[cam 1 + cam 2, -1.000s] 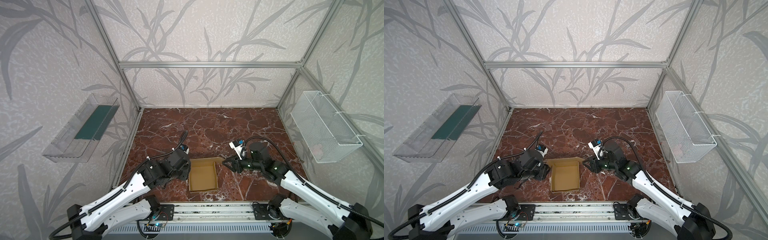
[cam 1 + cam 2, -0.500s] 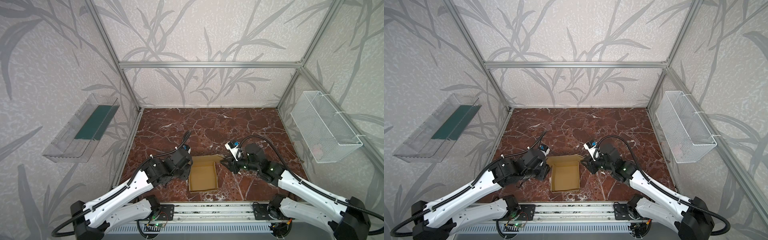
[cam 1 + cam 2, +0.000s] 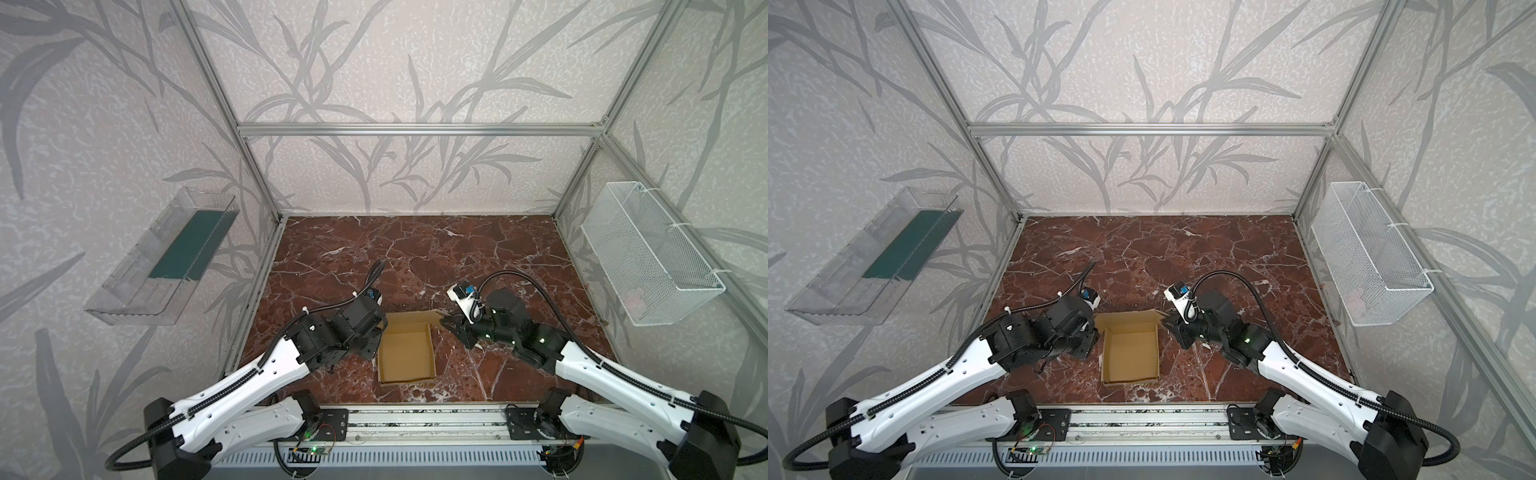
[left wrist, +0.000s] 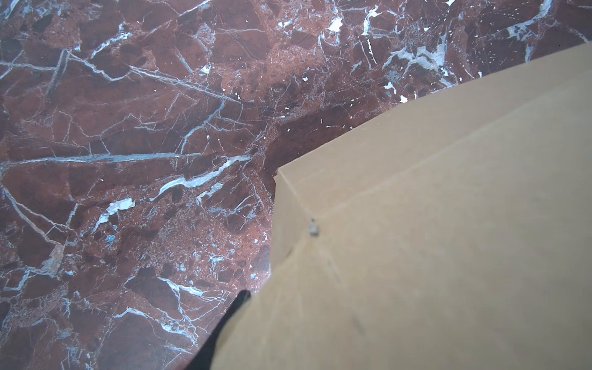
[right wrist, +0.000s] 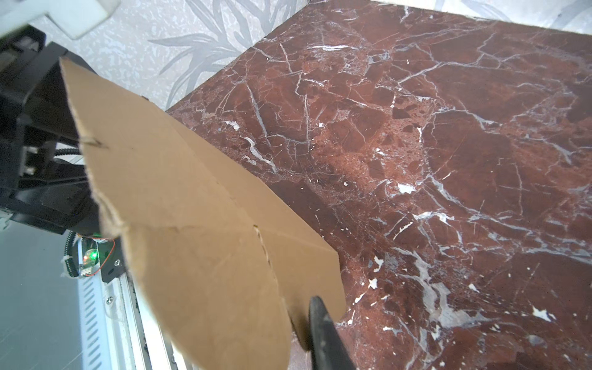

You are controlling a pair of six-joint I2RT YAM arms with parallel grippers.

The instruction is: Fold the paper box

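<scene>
Paper box (image 3: 406,358) unmoved on surface (image 3: 415,257); right tool (image 3: 448,323) moved in to its far-right corner flap, left tool (image 3: 376,338) crept to its left wall. Likely light, stiff, bends at creases: pinch flap edges. Either tool's grip: cannot tell.

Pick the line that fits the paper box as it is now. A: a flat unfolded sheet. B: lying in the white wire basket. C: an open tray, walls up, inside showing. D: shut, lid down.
C: in both top views the paper box stands on the marble table with its walls up and bare floor showing, and the lid flap at its far side is not folded over it.
</scene>
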